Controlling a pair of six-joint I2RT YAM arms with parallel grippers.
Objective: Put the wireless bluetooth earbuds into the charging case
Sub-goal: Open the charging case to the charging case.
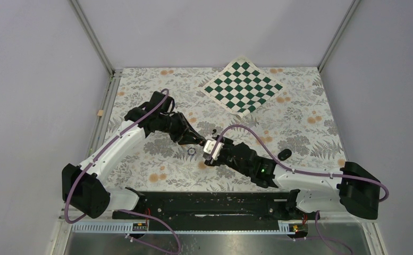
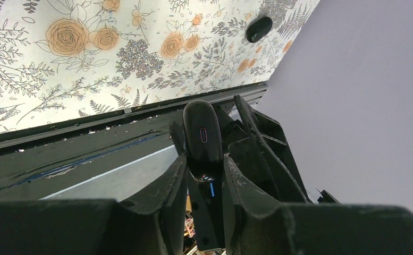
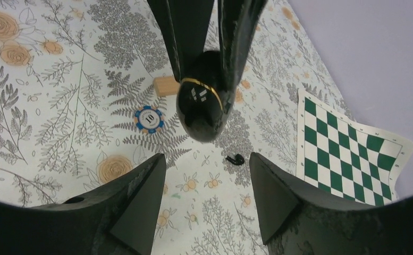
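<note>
1. We see the left gripper (image 2: pixel 204 162) clamped narrow on the charging case (image 3: pixel 199 114), a glossy black pebble with a thin gold seam. It holds the case in the air above the floral table (image 1: pixel 300 106), between the two arms.
2. The lid looks shut along that seam. The case's charging port faces the left wrist camera.
3. The right gripper (image 3: pixel 207 164) hangs just in front of the case, its fingers spread wide and empty.
4. A tiny black hooked piece (image 3: pixel 236 159), which we take for one earbud, lies on the table near a blue poker chip (image 3: pixel 149 118). A black oval (image 1: pixel 285 154) lies well apart to the right, and we cannot tell whether it is the other bud.
5. We judge that the case is being presented for handover to the right gripper and that no bud is in yet. The next move calls for the right fingers to close on the case before the left grip lets go.
</note>
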